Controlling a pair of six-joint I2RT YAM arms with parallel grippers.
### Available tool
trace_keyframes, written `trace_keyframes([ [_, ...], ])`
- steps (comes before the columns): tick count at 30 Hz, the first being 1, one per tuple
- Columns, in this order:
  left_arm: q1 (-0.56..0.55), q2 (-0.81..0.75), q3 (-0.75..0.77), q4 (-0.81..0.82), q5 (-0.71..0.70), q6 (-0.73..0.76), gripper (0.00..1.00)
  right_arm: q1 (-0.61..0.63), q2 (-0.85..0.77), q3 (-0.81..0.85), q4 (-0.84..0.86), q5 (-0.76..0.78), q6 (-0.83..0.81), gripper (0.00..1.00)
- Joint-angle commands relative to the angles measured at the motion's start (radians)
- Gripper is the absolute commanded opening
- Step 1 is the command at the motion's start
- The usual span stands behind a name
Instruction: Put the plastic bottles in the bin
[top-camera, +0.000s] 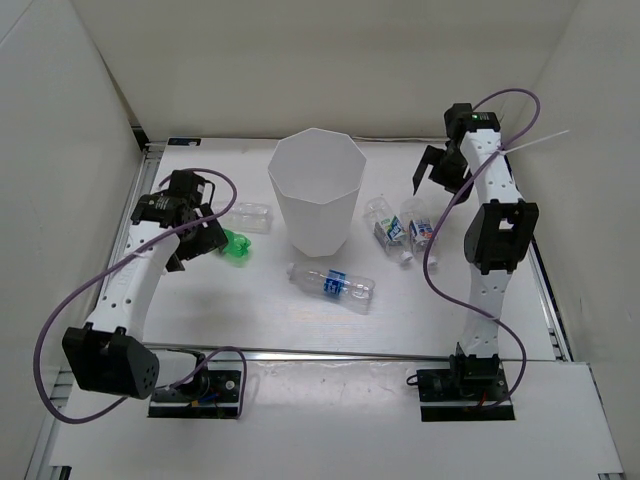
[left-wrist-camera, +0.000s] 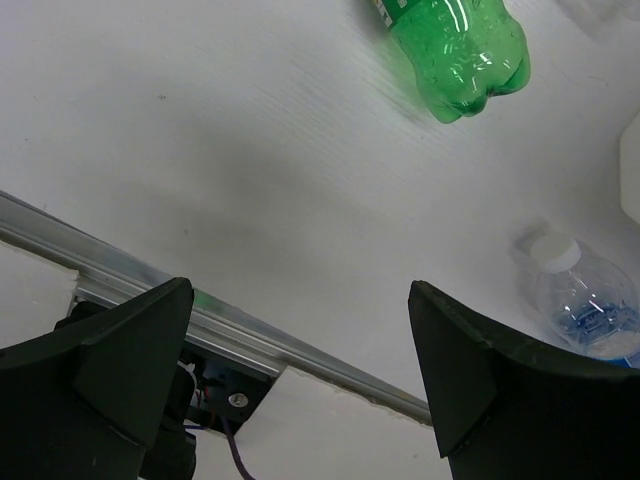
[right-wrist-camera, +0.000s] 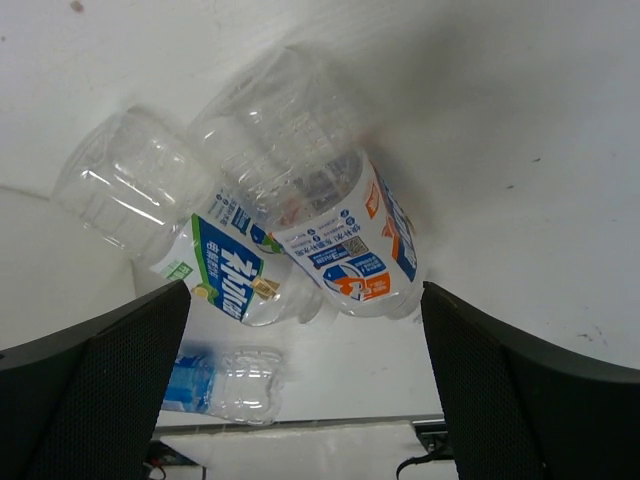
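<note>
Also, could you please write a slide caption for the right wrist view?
Open right fingers hover over two labelled clear bottles lying side by side on the table, a third bottle nearby.

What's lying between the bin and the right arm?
Two labelled bottles, side by side, lie between the bin and the right arm; the top view shows it.

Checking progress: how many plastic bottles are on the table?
5. Green bottle and clear unlabelled bottle left of the bin; one labelled bottle in front; two labelled bottles right of it. Bin's depths hidden.
</note>
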Motion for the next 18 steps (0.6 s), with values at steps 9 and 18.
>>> trace_keyframes([
  [9,-0.004,0.066,0.023,0.037,0.015,0.010,1.00,0.017,0.083,0.104,0.017,-0.044,-0.071,1.00],
  [18,-0.004,0.066,0.023,0.028,0.015,0.010,1.00,0.044,0.166,0.107,-0.005,-0.020,-0.080,1.00],
])
